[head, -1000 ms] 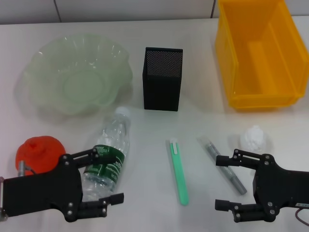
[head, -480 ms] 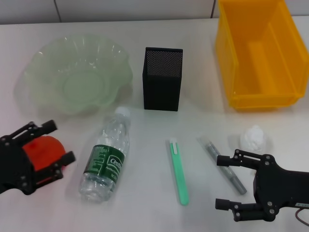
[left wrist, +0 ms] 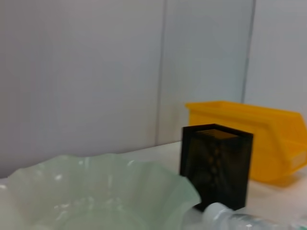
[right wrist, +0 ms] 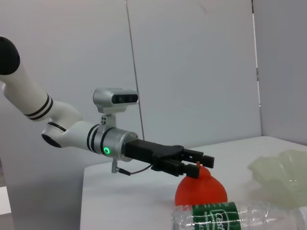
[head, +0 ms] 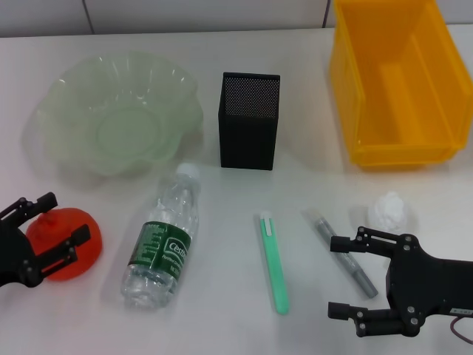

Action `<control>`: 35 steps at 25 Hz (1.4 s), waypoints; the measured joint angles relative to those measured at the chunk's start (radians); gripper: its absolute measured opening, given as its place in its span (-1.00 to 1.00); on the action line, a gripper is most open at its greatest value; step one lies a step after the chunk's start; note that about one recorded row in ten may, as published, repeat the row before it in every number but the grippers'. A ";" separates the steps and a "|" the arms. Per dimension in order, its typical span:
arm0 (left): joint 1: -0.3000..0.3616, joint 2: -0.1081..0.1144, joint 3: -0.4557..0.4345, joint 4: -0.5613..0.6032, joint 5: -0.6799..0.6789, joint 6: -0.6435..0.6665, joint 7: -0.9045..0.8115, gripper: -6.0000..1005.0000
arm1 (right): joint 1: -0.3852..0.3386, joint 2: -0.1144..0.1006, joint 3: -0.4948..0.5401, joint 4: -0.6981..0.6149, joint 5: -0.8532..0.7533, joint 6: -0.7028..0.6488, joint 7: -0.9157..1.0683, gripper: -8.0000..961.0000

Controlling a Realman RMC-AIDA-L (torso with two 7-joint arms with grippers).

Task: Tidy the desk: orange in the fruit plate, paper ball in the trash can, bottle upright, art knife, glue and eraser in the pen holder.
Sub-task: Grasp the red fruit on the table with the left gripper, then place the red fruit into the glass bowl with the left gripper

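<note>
Left gripper point(head: 55, 235) sits at the near-left edge of the desk point(head: 222, 200), fingers spread wide over the top of the orange point(head: 65, 242). In the right wrist view the fingertips point(right wrist: 204, 160) are at the top of the fruit; whether they actually touch it I cannot tell. The orange rests on the desk with its small knob up, near side of the fruit plate point(head: 118, 111) and just left of the bottle point(head: 164, 237).

Bottle lies on its side. Long axis runs near-to-far with a slight tilt; the cap points to the far side and a little right, toward the pen holder point(head: 248, 120); the base points toward the near edge.

Art knife point(head: 272, 261) lies flat at centre, long axis near-to-far, whitish tip at the far end. Glue point(head: 341, 254) lies to its right, slanted, far end to the left and near end to the right, running beside the right gripper.

Right gripper point(head: 341, 277) rests at the near right, fingers wide open and pointing left, holding nothing. Its far finger is beside the glue; contact cannot be made out. Paper ball point(head: 389, 209) sits just beyond that gripper, on the desk, on the near side of the trash can point(head: 399, 81).

Pen holder stands upright at far centre, between plate and trash can.
</note>
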 joint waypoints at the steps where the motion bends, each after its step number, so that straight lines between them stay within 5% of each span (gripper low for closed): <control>1: 0.000 -0.003 -0.008 0.000 -0.001 -0.009 0.002 0.41 | 0.000 0.000 -0.001 0.000 0.000 0.000 0.000 0.75; 10: 0.000 -0.006 -0.018 -0.001 0.001 -0.062 0.001 0.37 | 0.000 0.000 -0.003 0.000 0.000 0.000 0.000 0.75; 19: -0.012 0.017 -0.017 0.004 0.043 -0.088 -0.073 0.33 | 0.011 0.000 -0.002 -0.004 0.000 0.000 0.007 0.75; 27: -0.023 0.009 -0.087 0.014 -0.013 0.061 -0.064 -0.46 | 0.014 0.000 0.001 -0.004 0.000 0.000 0.009 0.75; 35: -0.205 -0.028 -0.155 0.032 -0.089 0.042 -0.092 -0.59 | 0.015 0.001 0.003 -0.001 0.000 0.000 0.009 0.75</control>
